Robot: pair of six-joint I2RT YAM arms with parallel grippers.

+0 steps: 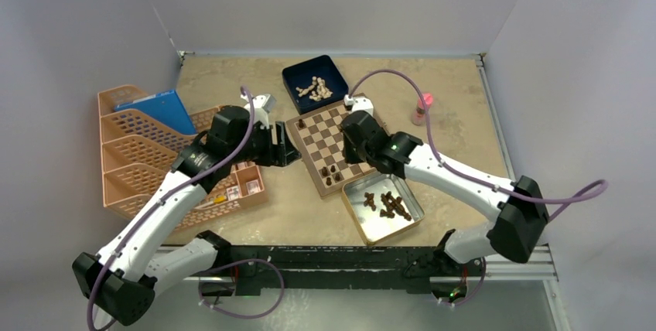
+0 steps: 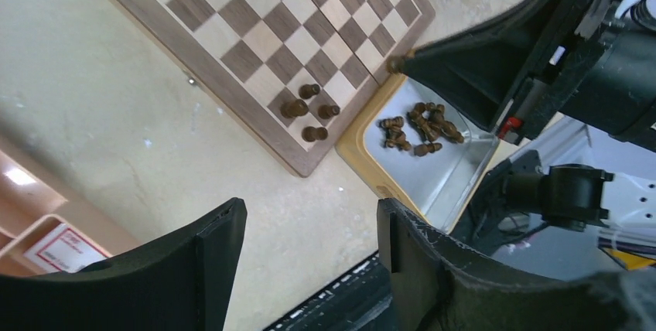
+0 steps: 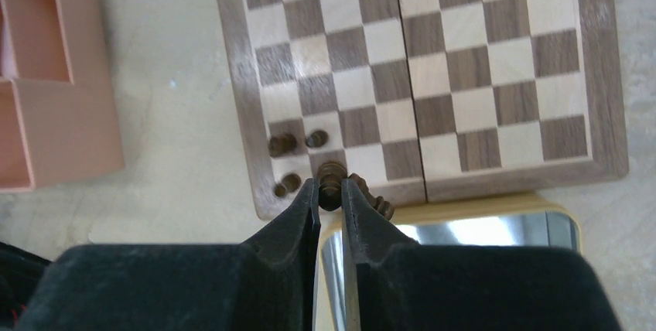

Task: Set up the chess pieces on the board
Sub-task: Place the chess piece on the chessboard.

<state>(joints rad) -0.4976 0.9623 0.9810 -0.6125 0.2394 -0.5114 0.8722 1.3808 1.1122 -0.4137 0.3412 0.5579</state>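
A few dark chess pieces stand on the board corner.

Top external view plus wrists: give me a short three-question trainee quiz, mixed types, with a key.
1. True or false: the left gripper is shut.
2. Fill in: at the board's edge, the right gripper is shut on a dark ____.
3. The pale chessmen lie: A on the board, B in the blue box, C in the left gripper.
Key: 1 false; 2 chess piece; 3 B.
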